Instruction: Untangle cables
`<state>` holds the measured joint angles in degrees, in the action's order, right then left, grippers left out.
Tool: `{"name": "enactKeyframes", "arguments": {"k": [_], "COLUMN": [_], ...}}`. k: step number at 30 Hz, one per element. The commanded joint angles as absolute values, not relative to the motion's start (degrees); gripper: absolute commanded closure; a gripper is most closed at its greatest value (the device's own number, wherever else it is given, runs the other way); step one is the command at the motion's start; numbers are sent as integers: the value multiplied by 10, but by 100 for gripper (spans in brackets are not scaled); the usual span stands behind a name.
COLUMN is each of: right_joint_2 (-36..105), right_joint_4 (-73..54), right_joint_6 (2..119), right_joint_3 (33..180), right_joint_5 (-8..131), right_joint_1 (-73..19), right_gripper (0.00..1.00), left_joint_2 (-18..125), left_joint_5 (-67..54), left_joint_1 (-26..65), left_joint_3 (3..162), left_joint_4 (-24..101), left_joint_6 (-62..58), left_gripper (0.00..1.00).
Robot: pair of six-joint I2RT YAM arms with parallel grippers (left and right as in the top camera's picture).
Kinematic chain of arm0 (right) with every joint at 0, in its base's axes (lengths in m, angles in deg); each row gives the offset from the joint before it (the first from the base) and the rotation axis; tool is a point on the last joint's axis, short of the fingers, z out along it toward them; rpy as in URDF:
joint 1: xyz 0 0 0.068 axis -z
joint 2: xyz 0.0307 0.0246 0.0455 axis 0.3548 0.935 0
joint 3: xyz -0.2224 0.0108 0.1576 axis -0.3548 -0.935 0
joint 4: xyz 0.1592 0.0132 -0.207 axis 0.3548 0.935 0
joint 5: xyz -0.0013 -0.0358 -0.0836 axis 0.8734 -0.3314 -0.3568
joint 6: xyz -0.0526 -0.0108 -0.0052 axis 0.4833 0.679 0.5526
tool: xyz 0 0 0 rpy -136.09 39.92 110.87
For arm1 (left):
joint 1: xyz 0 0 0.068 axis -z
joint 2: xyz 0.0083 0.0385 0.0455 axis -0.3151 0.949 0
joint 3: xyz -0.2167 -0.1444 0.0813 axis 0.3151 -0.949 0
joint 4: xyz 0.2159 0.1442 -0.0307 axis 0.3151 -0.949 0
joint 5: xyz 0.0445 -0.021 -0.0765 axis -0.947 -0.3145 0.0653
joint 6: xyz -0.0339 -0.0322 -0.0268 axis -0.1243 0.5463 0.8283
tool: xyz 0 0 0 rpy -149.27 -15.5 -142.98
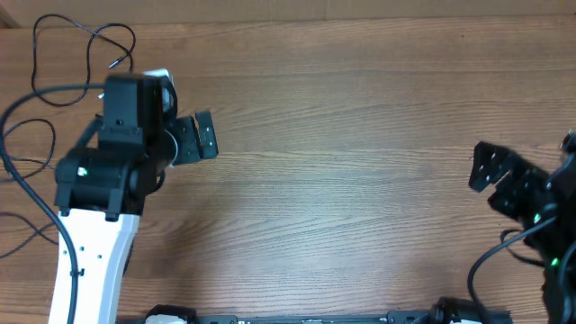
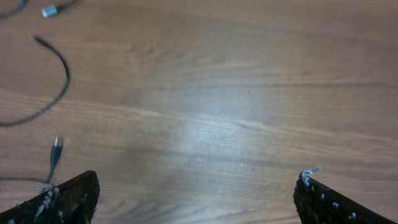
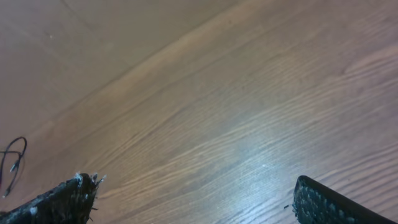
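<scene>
Spread over the far-left corner of the wooden table (image 1: 360, 135): thin black cables (image 1: 94, 34), loose strands.
Probably light, limp and slippery; best pinched on the cord just behind a silver plug tip (image 2: 50, 10). Left gripper (image 1: 200, 137) near, right gripper (image 1: 486, 171) well apart: jaws spread wide, holding and touching nothing.

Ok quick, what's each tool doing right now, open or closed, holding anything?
Left tool: open, holding nothing.
Right tool: open, holding nothing.
</scene>
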<state>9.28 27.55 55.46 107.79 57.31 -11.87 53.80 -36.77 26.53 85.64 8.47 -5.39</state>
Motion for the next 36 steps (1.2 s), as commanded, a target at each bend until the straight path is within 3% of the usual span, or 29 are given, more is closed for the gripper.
{"name": "enactKeyframes", "arguments": {"k": [1, 36], "right_joint_2": [77, 78], "right_joint_4": [264, 282], "right_joint_6": [532, 532], "right_joint_3": [1062, 1062], "right_joint_5": [568, 568], "right_joint_1": [-121, -121], "right_gripper": [0, 0], "left_joint_2": [535, 689], "left_joint_5": [-375, -373], "left_joint_1": [263, 263], "left_joint_3": [822, 811], "left_joint_4": [93, 92], "left_joint_6": [-46, -45], "left_gripper": [0, 1]}}
